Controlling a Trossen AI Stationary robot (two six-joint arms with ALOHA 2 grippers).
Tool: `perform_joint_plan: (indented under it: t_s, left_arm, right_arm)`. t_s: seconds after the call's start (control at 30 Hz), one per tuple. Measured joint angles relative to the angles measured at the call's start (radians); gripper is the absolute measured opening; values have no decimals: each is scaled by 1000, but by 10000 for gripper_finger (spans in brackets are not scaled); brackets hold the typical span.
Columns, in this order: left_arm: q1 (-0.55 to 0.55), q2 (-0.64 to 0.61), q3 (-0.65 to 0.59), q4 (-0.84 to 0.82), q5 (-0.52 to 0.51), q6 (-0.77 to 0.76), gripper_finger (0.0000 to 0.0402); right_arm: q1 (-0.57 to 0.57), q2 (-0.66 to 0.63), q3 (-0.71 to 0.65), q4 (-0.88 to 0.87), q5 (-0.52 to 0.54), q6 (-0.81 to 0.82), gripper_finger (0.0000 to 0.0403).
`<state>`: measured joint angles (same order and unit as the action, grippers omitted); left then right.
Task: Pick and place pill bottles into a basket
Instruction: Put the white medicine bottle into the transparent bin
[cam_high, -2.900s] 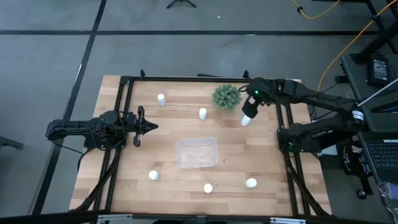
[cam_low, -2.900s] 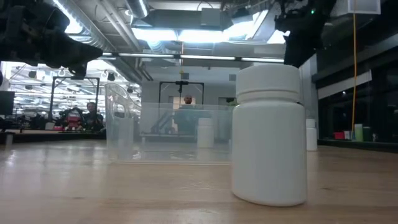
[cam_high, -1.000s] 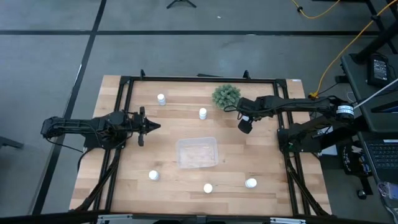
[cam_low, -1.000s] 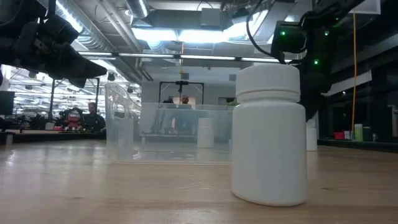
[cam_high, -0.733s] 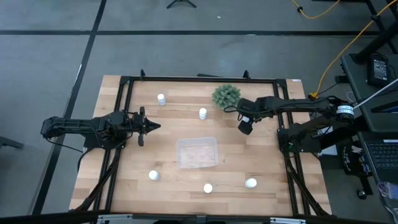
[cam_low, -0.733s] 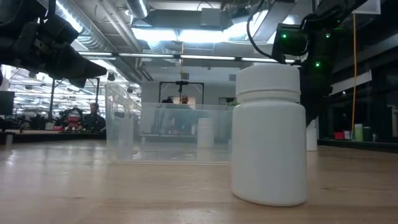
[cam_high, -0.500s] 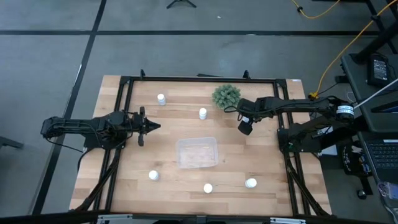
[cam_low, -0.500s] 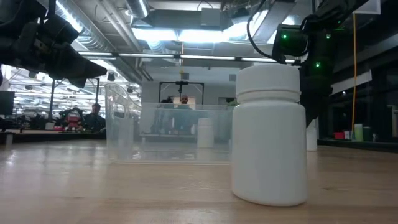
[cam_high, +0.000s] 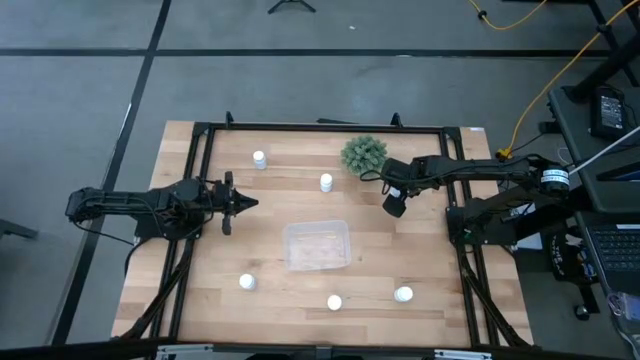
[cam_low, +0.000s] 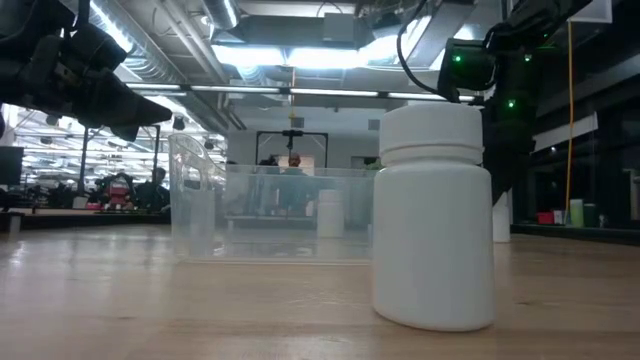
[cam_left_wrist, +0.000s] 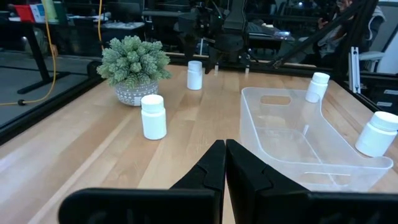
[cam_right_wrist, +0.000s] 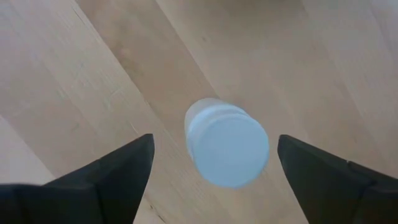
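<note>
While the right arm reaches in from the tabletop's right edge, its right end effector points straight down beside the green spiky plant. The right wrist view shows a pill bottle standing upright directly beneath it, cap up, between two widely spread fingers that touch nothing; the end effector is open around the bottle without gripping it.

The left arm stretches level across the left side of the tabletop, its left end effector aimed toward the middle. From the left wrist view its two dark fingers are pressed together, closed on nothing.

The basket sits near the tabletop's centre, clear and with no bottles inside. One bottle stands between the plant and the basket, another near the far left corner. Three more stand along the near side: one to the left, one in front of the basket, and one to the right. The low view is dominated by a close bottle with the basket wall behind it.
</note>
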<state>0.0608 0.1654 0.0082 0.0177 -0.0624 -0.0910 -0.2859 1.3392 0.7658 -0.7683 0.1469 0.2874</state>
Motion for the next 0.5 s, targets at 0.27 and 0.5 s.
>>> perform_joint_plan:
  t_s: [0.27,0.5]
  left_arm:
    - [0,0,0,0,0,0,6]
    - [0,0,0,0,0,0,6]
  right_arm:
    - [0,0,0,0,-1,19,294]
    - [0,0,0,0,-2,23,229]
